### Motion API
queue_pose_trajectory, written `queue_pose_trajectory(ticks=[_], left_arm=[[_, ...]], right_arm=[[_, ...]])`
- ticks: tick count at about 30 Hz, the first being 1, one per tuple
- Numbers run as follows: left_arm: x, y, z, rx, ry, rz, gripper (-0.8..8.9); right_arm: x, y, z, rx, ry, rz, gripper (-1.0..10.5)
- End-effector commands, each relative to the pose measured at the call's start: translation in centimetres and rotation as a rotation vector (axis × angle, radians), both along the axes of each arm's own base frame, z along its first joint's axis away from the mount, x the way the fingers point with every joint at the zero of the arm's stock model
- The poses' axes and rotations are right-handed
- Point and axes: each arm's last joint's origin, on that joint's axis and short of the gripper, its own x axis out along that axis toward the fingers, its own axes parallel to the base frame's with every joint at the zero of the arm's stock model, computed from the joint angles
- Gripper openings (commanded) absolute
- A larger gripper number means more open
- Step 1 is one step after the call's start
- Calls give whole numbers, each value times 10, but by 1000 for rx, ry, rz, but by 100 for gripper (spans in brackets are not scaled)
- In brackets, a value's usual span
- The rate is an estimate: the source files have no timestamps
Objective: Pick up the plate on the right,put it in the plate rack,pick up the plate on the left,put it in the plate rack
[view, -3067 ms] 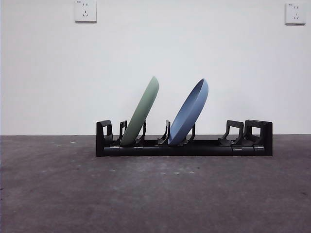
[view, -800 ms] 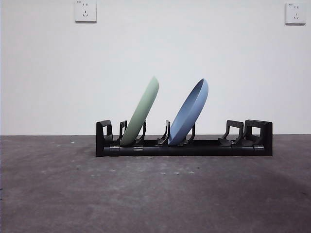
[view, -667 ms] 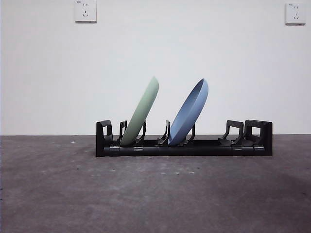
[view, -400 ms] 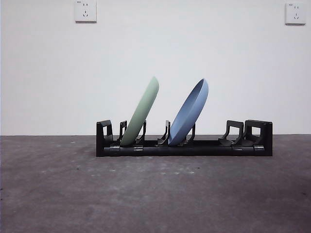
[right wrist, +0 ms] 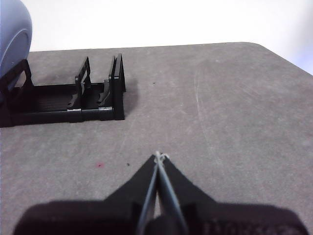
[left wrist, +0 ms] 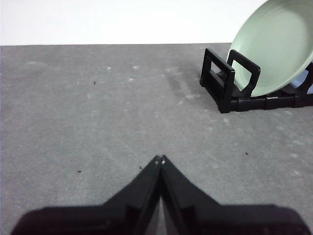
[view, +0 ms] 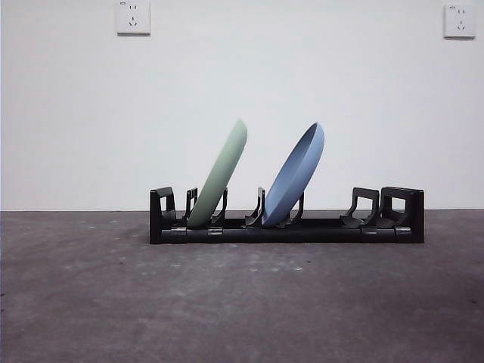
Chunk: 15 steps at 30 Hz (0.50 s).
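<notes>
The black plate rack [view: 287,227] stands across the middle of the grey table. A pale green plate [view: 221,175] leans in its left slots and a blue plate [view: 296,172] leans in the middle slots, both tilted to the right. The left wrist view has the green plate [left wrist: 276,51] in the rack's end [left wrist: 230,81], well away from my left gripper [left wrist: 160,159], which is shut and holds nothing. My right gripper [right wrist: 159,155] is shut and holds nothing, apart from the rack's other end [right wrist: 98,98] and the blue plate's edge [right wrist: 12,36].
The rack's right-hand slots [view: 378,208] hold nothing. A white wall with two sockets [view: 133,17] stands behind the table. The table's rounded far corner [right wrist: 274,54] appears in the right wrist view.
</notes>
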Motion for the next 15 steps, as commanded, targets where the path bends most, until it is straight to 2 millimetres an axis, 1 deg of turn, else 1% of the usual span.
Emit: queue_pose_trajectory(ticks=[1,15], left_arm=[[1,0,-3,-7,7,0,-3],[1,0,-4,-7,13,0,-3]], right_arm=[[0,0,-3,11,3,0,2],[0,0,-3,11,3,0,2]])
